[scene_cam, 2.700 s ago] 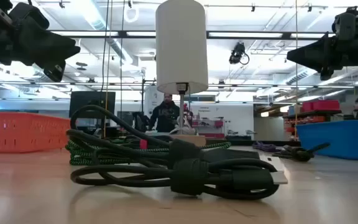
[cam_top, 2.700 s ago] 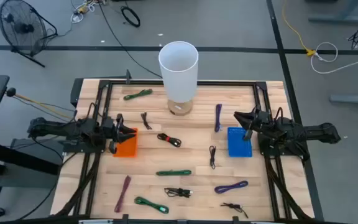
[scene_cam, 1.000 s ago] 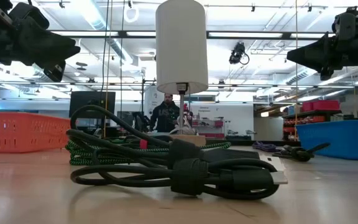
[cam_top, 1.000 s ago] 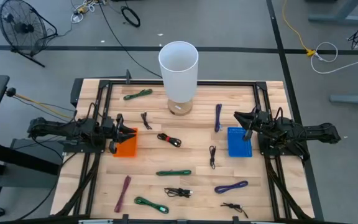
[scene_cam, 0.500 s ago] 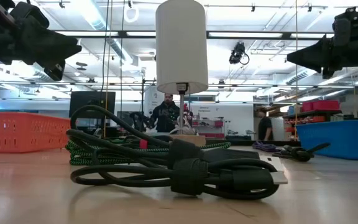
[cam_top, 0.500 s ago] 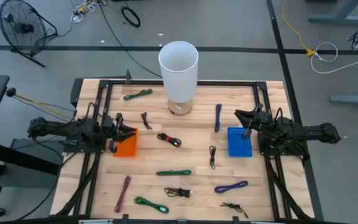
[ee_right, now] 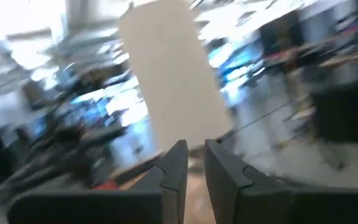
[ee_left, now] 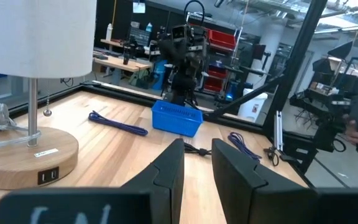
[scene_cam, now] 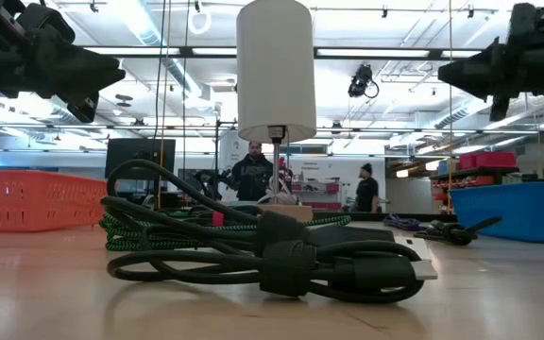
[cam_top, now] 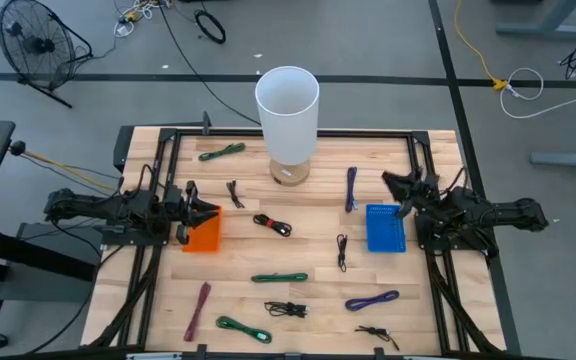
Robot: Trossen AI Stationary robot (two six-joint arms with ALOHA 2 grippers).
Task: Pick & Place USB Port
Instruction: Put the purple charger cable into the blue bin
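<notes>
You have a white lamp (cam_top: pixel 287 100) standing on its round wooden base (ee_left: pixel 27 163) at the table's far middle. On the floor beyond the table's far left corner sits a black fan (cam_top: pixel 35 45), and a yellow cord (cam_top: pixel 488 62) trails at far right. Two people (scene_cam: pixel 255 170) stand in the room behind the table.

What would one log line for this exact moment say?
left gripper: above orange bin, empty | right gripper: near blue bin, empty | cables on table: untouched
</notes>
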